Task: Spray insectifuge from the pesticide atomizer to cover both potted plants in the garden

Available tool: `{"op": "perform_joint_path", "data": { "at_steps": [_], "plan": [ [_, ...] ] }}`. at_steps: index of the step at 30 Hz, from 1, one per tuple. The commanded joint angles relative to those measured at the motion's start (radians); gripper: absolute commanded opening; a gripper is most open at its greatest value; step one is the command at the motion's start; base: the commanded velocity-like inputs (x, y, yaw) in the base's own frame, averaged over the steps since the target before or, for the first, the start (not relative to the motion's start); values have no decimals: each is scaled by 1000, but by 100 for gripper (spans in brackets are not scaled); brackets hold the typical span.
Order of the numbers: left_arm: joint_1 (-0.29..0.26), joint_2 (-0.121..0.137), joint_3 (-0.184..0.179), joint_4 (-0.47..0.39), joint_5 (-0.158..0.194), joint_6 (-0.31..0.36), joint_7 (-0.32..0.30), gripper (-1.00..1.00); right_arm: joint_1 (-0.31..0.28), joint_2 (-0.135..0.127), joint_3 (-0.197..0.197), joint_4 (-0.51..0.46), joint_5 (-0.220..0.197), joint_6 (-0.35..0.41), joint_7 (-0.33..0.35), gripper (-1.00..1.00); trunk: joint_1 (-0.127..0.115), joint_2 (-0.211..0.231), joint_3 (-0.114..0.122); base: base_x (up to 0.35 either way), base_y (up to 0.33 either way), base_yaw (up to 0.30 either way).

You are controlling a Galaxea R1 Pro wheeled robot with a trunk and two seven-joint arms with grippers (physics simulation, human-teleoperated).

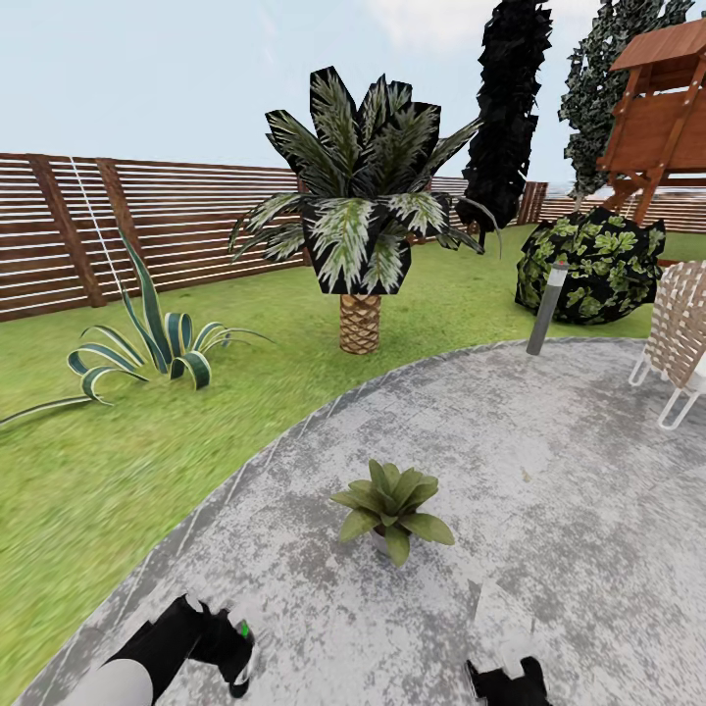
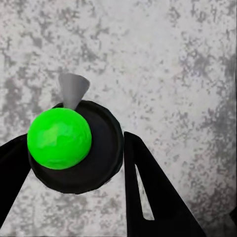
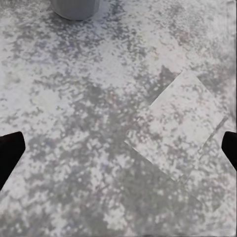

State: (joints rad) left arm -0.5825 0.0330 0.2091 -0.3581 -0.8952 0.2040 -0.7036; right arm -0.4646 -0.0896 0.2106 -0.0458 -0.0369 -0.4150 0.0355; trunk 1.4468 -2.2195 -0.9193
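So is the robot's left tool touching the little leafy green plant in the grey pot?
Apart. The head view shows the left tool low beside the potted plant, with bare grey paving between.

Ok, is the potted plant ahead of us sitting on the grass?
No, the potted plant stands on the grey paved circle, well inside its edge, with the lawn off to the side.

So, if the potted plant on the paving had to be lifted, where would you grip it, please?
Grip the small grey pot low, coming in level from the side: the potted plant's leaves fan out over its rim, so a top approach would likely crush them.
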Motion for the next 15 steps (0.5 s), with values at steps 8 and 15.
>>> {"op": "perform_joint_path", "data": {
  "at_steps": [8,15],
  "plan": [
    [-9,-19,2,-10,86,101,-7,-100,20,-14,6,4,-134,-4,3,100,0,0,-1,0,0,0],
    [-16,-27,-9,-14,82,321,-8,-100,21,-32,5,3,-138,-3,1,100,0,0,-1,0,0,0]
  ]
}}
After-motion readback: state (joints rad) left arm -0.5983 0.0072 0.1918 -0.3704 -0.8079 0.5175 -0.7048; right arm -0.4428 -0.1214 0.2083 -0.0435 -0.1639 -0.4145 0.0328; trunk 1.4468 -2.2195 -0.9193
